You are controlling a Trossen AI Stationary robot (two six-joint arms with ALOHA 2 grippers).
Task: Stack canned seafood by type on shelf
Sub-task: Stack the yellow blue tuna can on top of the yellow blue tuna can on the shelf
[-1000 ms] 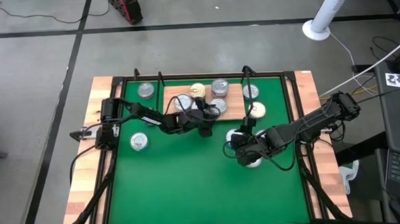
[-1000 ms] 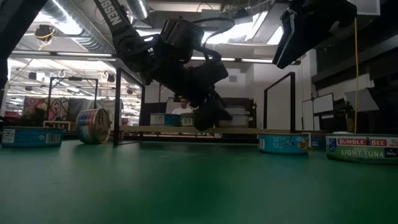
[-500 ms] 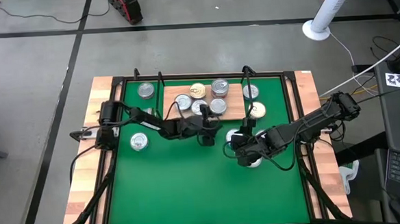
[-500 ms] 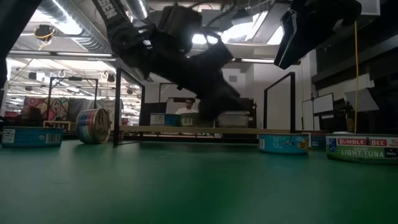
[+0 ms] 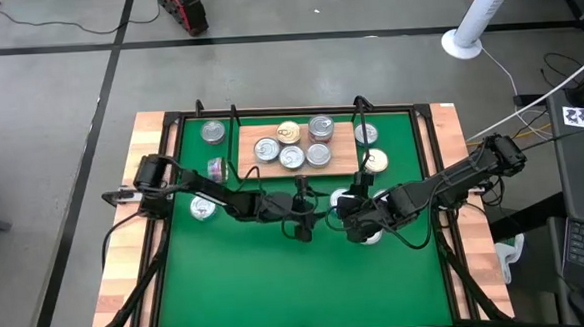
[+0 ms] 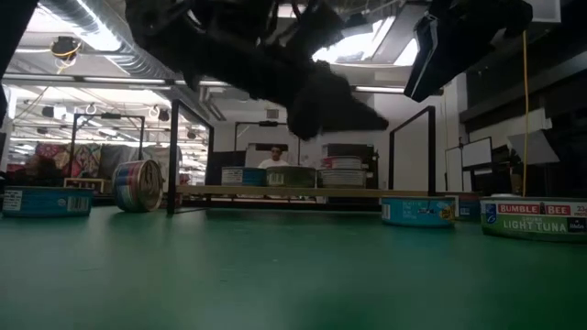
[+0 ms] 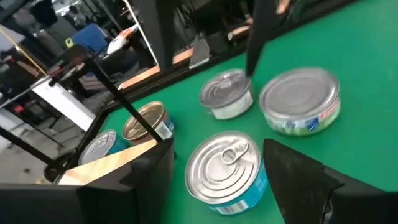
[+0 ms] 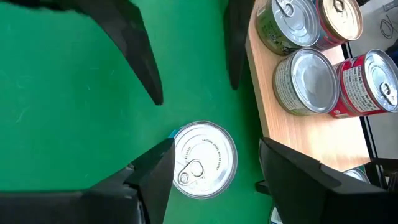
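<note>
On a green mat [image 5: 278, 274], the wooden shelf [image 5: 296, 143] carries five tins; eight more cans lie around it. The left gripper [image 5: 304, 211] hangs partly open and empty above a blue-sided tin [image 7: 228, 169]; the right gripper [image 5: 351, 206], likewise open, holds nothing.

Mat [image 5: 278, 274]: plain green. Shelf [image 5: 344, 163]: light-brown wood with black wire posts. Silver-lidded tin [image 8: 203, 160] had a blue side; a gold-lidded tin [image 7: 144, 121] showed blue too. Tuna can [image 6: 535, 218]: green-and-white label, red brand band. Tin on edge [image 6: 139, 185]: pink and blue stripes.
</note>
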